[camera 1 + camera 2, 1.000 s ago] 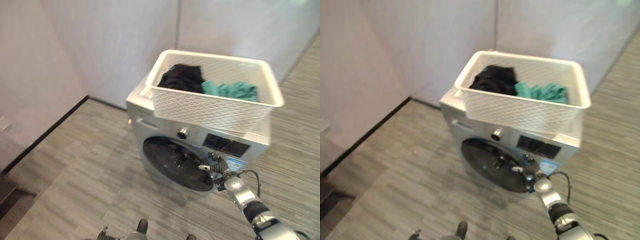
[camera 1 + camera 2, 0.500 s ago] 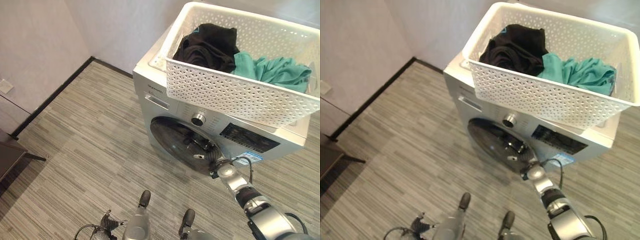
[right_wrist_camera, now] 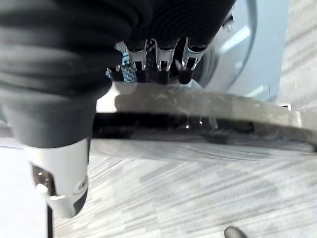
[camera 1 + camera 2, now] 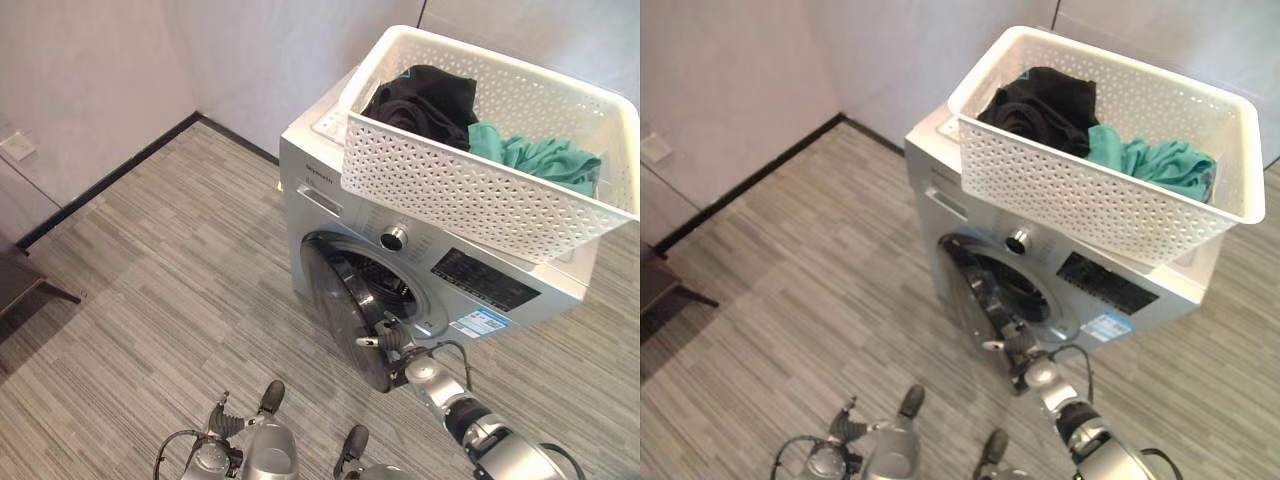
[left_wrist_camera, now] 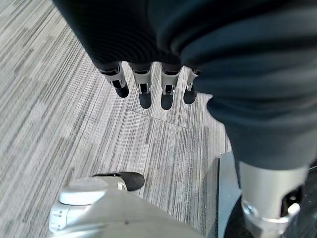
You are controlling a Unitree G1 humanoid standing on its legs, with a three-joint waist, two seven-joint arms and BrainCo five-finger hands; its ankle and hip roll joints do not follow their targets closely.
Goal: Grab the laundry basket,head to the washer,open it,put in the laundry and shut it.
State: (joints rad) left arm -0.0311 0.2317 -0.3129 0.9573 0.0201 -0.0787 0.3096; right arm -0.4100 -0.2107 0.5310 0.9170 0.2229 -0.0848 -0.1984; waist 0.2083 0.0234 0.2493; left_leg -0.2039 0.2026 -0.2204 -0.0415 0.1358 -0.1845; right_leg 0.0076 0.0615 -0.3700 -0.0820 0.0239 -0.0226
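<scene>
Right hand fingers hooked over washer door rim, door part open, left hand hanging loose with nothing held; laundry basket sits atop washer, looks light, stiff plastic, best gripped by rim, clothes inside soft, floppy.

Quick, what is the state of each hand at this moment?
Left hand: open, fingers straight, holding nothing.
Right hand: open, hooked over the edge of the washer door.
</scene>
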